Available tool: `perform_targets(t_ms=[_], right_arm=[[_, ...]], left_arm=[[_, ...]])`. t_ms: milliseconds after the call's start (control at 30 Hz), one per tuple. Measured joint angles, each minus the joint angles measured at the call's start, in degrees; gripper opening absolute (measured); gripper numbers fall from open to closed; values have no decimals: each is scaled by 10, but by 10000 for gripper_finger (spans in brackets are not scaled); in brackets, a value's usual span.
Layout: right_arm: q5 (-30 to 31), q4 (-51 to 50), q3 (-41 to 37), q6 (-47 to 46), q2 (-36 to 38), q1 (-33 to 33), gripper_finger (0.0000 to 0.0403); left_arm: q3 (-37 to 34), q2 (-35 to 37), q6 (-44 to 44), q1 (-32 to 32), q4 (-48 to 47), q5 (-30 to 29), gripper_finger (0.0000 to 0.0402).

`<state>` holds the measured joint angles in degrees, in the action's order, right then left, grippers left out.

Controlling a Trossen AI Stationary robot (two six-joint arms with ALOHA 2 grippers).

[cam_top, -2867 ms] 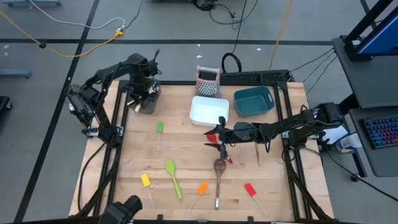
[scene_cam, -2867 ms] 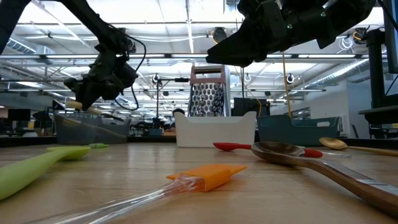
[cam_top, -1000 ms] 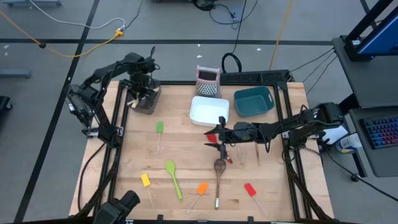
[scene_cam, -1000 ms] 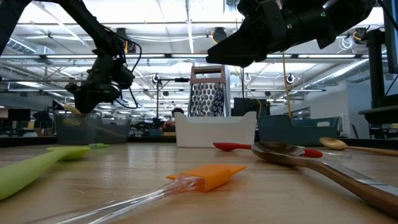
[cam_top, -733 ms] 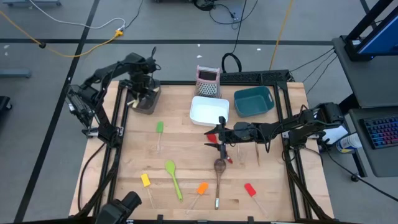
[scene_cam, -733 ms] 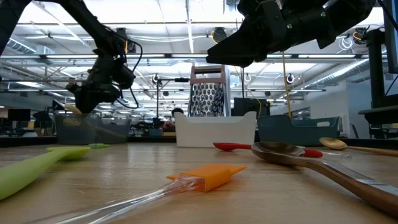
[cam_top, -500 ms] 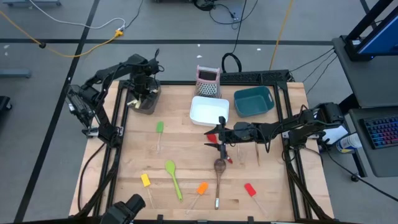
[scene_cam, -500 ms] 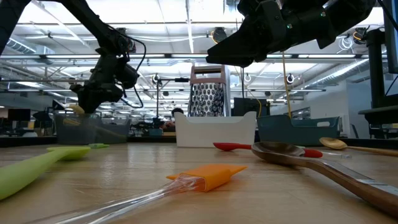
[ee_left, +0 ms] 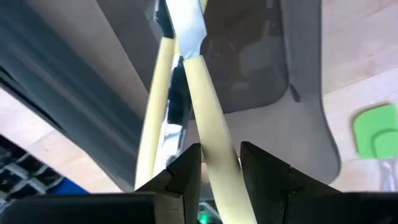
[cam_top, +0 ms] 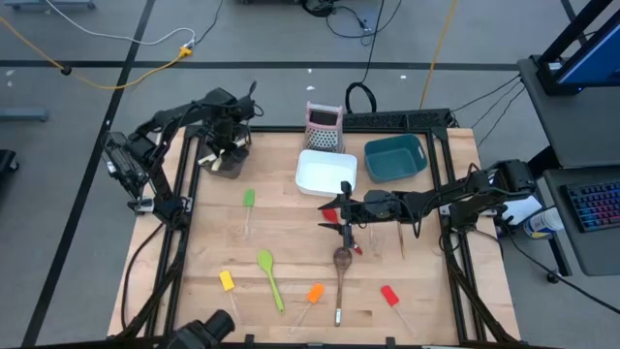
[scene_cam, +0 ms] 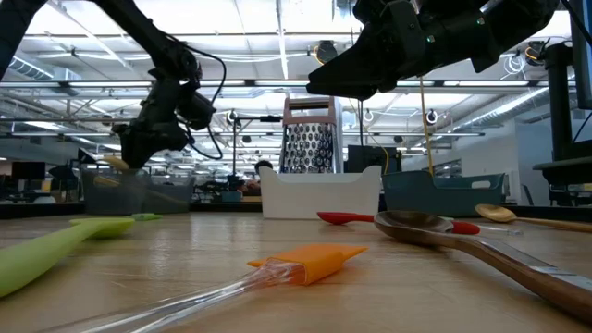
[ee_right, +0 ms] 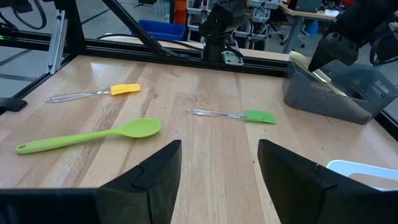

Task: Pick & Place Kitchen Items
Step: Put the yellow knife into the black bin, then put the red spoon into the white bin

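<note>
L tool [ee_left: 219, 163] on cream-handled knife [ee_left: 208, 134], over dark bin [cam_top: 229, 158]

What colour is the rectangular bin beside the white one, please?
Teal, clearest in the high view.

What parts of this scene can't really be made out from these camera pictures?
- Contents of the dark plastic bin: in the high view the left gripper and arm cover it.
- The cream-handled knife it holds: blade blurred in the left wrist view.
- Red spoon: partly under the right gripper in the high view.
</note>
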<state>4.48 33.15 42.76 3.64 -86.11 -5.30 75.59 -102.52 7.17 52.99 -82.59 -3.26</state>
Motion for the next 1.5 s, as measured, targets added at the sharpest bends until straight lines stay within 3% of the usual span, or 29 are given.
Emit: perform_targets(t_ms=[367,1333,1500], right_arm=[[0,0,0,0,0,0,208],[0,0,0,0,0,0,208],[0,0,0,0,0,0,208]], left_arm=[[0,0,-8,-41,-2,-109,115],[0,3,-7,-248,2,-129,115],[0,3,-7,-280,2,-99,115]])
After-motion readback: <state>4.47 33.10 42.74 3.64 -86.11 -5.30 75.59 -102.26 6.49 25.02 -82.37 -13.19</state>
